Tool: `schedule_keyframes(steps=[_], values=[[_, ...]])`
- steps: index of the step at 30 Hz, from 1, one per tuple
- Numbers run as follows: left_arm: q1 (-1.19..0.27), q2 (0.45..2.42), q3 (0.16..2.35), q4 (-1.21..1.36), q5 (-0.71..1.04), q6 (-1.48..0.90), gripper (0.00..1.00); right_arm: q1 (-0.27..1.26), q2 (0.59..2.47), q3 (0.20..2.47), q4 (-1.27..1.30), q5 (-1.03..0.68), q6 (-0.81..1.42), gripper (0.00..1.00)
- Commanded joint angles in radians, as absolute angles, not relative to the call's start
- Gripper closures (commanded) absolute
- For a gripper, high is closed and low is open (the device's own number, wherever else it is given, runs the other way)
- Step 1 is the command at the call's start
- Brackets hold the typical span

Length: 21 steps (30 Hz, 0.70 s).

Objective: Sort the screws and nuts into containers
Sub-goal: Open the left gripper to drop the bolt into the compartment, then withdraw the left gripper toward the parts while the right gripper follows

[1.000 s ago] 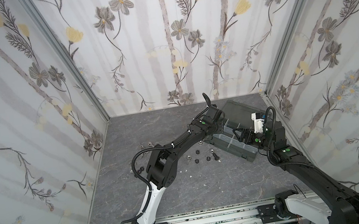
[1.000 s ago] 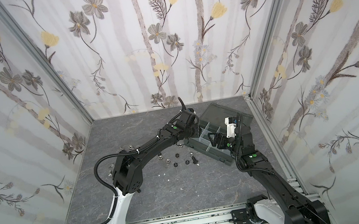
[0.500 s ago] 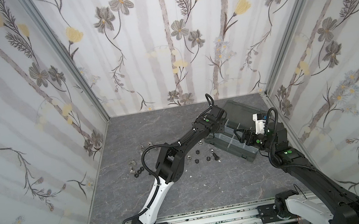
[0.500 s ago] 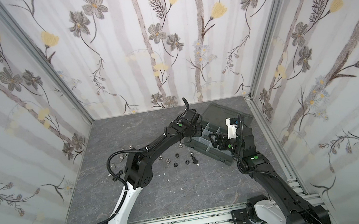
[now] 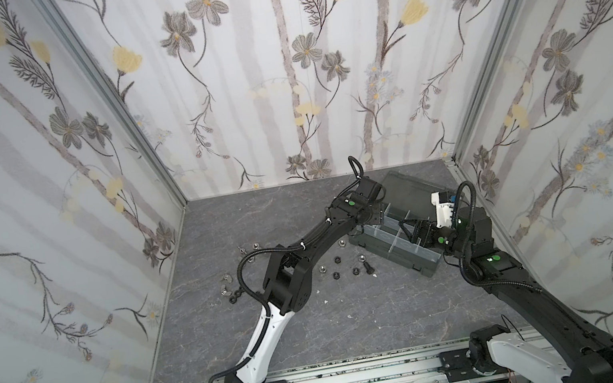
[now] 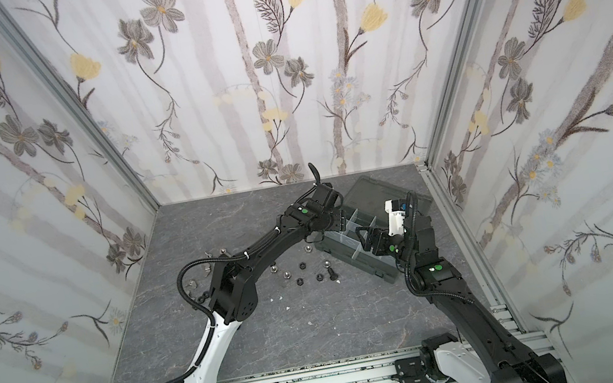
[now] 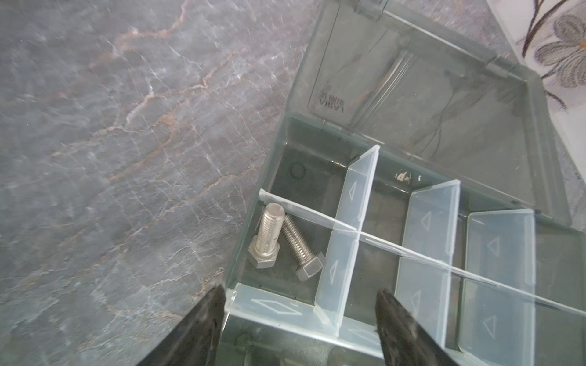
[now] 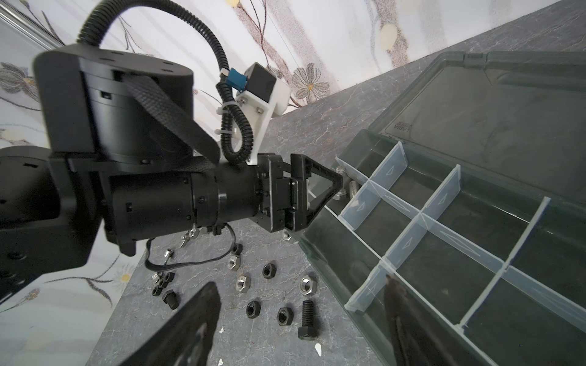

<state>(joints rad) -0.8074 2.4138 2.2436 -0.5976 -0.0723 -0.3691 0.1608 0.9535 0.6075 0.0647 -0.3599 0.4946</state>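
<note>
The grey marbled table [image 5: 359, 318] carried an organizer box [image 5: 387, 255] at its right rear, lid open. Black and silver nuts [image 8: 269, 271] and one black bolt [image 8: 307, 320] lay loose beside it, white specks [image 5: 326, 302] nearer the front.

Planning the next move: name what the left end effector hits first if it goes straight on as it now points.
Likely the two silver hex-head bolts lying in a corner of the dark grey plastic organizer box. The left end effector points at them, though depth is unclear.
</note>
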Motion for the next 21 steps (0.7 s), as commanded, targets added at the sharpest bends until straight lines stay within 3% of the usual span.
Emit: schedule_keyframes(steps=[1, 10, 15, 21], values=[[-0.801, 2.298, 2.158, -0.539, -0.107, -0.368, 0.22, 0.172, 0.945, 0.636, 0.043, -0.353, 0.484, 0.19], [-0.737, 1.791, 1.602, -0.295, -0.112, -0.426, 0.09, 0.435, 1.036, 0.745, -0.034, -0.166, 0.462, 0.19], [-0.677, 1.491, 1.316, -0.214, -0.139, -0.46, 0.0, 0.558, 1.181, 0.863, -0.033, -0.103, 0.447, 0.2], [-0.631, 1.192, 1.084, -0.222, -0.203, -0.476, 0.0, 0.649, 1.44, 1.038, -0.056, -0.145, 0.411, 0.22]])
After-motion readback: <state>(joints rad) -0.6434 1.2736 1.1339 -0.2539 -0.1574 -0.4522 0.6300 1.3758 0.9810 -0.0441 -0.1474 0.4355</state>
